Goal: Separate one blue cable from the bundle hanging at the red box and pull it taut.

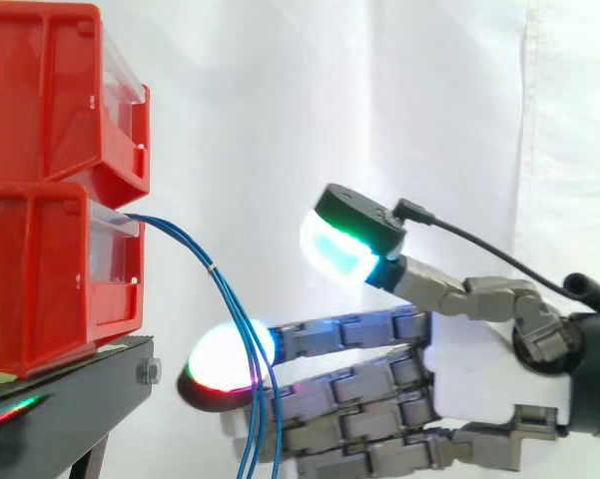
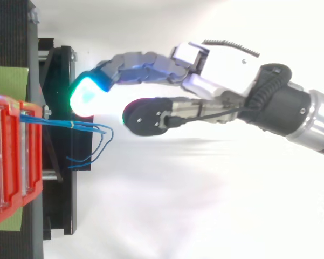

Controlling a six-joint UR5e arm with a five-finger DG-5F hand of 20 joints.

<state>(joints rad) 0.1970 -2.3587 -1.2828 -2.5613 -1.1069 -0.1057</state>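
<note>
- A robot hand (image 1: 469, 369) reaches in from the right, fingers stretched toward the work and thumb (image 1: 354, 235) raised well clear. It is spread apart and clamped on nothing.
- The blue cable bundle (image 2: 51, 121) leaves the front of the lower red box (image 1: 50, 279) and passes over the edge of the black stand (image 1: 80, 384) that faces the arm. It arches toward the hand, then drops below that edge.
- The strands cross just in front of a glowing fingertip (image 1: 225, 364); whether they touch it cannot be told.
- Near the box the bundle's long axis runs roughly level, pointing away from the box toward the arm.
- Past a small pale tie (image 1: 212, 267) the axis turns and hangs almost straight down. Seen from the top, the loose ends curl back toward the stand.
- Risk: the strands lie close together and the tie binds them, so a closing pinch probably catches several cables, not one.
- Risk: with the thumb so far above, a thin strand could slide off the rounded pad before anything traps it.
- Risk: a hard pull on the whole bundle could drag the box toward the stand's edge.
</note>
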